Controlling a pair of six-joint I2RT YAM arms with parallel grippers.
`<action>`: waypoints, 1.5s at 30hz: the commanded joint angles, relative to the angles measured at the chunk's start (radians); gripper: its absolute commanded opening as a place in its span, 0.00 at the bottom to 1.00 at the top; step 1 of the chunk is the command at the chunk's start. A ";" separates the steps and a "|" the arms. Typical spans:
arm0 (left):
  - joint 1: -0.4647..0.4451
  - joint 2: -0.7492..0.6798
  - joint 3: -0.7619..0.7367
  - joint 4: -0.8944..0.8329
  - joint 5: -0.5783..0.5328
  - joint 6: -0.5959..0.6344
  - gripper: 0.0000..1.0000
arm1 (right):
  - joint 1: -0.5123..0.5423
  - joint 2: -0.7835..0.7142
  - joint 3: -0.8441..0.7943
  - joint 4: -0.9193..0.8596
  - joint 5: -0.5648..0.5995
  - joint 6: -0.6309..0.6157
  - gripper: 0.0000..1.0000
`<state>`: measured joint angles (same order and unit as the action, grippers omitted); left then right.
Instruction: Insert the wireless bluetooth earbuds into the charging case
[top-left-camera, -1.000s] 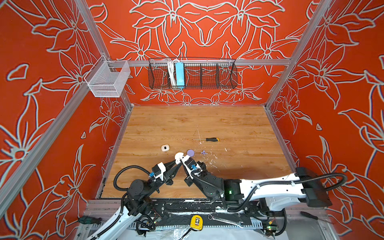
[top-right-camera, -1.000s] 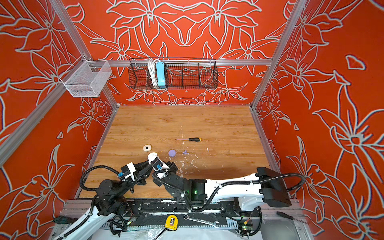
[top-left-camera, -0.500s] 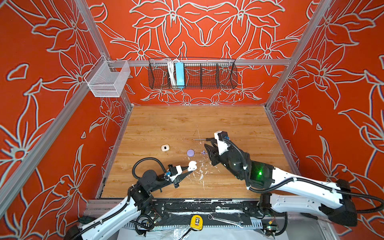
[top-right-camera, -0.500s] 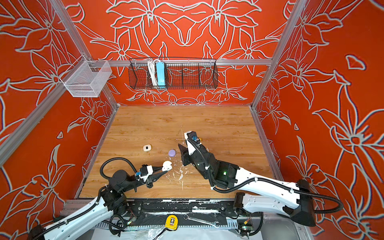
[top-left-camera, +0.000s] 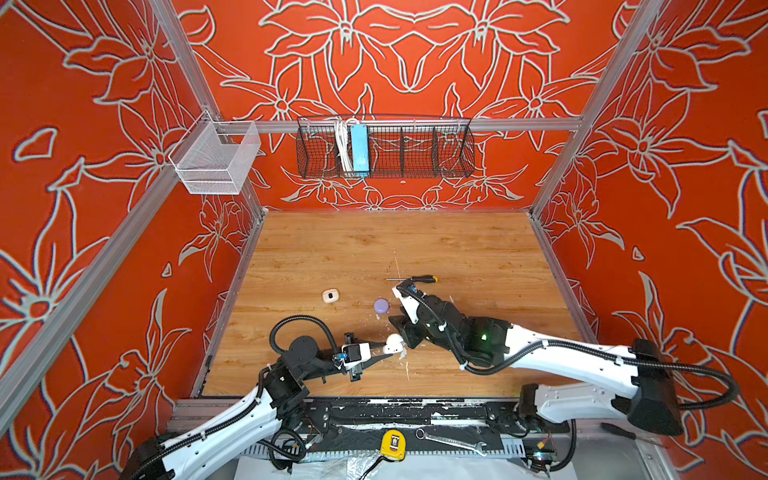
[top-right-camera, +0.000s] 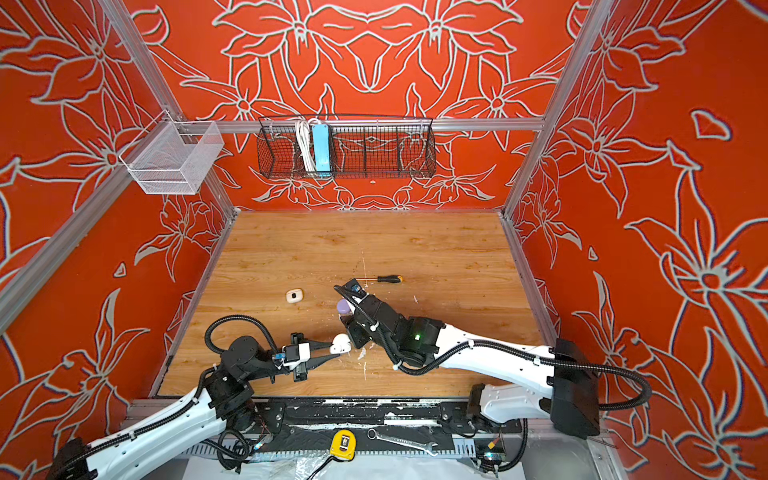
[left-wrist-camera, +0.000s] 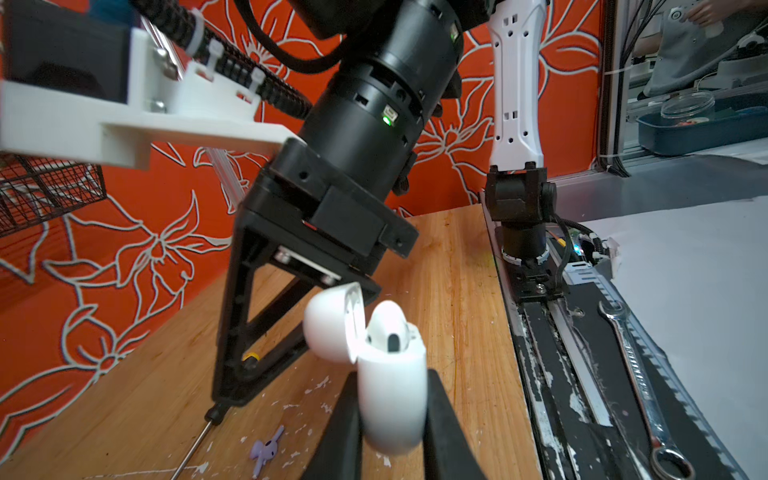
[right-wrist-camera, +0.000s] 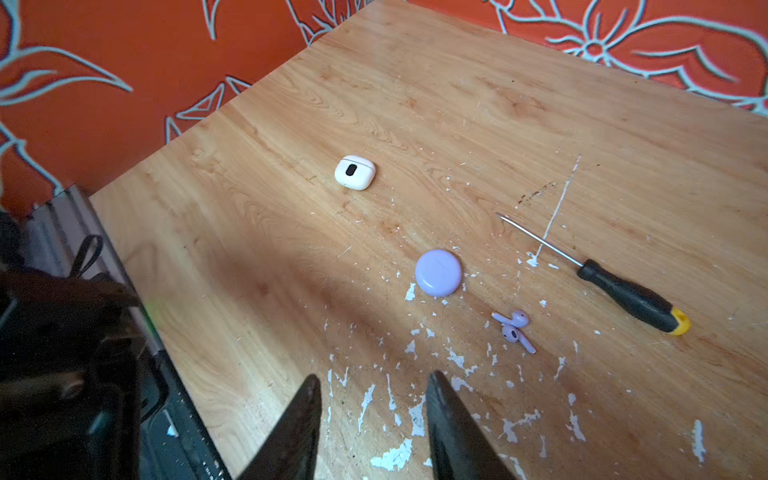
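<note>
I've got left gripper (left-wrist-camera: 390, 374) pinching white plastic charging case (left-wrist-camera: 390, 407), lid up, white plastic earbud (left-wrist-camera: 388, 328) seated inside | right gripper (right-wrist-camera: 373, 375) spread, just beyond it

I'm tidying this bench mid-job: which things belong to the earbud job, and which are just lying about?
Job: open white case in the left hand, white earbud in it, lilac earbuds, lilac case, open right hand; perhaps the shut white case.
Lying about: screwdriver, wrench, black basket.
</note>
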<state>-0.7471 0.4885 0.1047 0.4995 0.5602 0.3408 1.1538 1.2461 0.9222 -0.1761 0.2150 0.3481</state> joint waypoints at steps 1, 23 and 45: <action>-0.005 -0.038 0.003 0.006 -0.047 0.023 0.00 | 0.000 -0.009 0.027 0.000 -0.094 0.000 0.43; -0.002 0.005 0.031 -0.048 -0.511 -0.198 0.00 | 0.048 -0.175 -0.081 -0.053 0.194 0.119 0.44; 0.439 0.517 0.300 -0.376 -0.511 -0.998 0.00 | -0.028 -0.160 -0.201 -0.146 0.220 0.306 0.53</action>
<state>-0.3187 0.9478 0.3595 0.1642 -0.0341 -0.5941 1.1362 1.0668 0.7361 -0.3195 0.4366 0.6197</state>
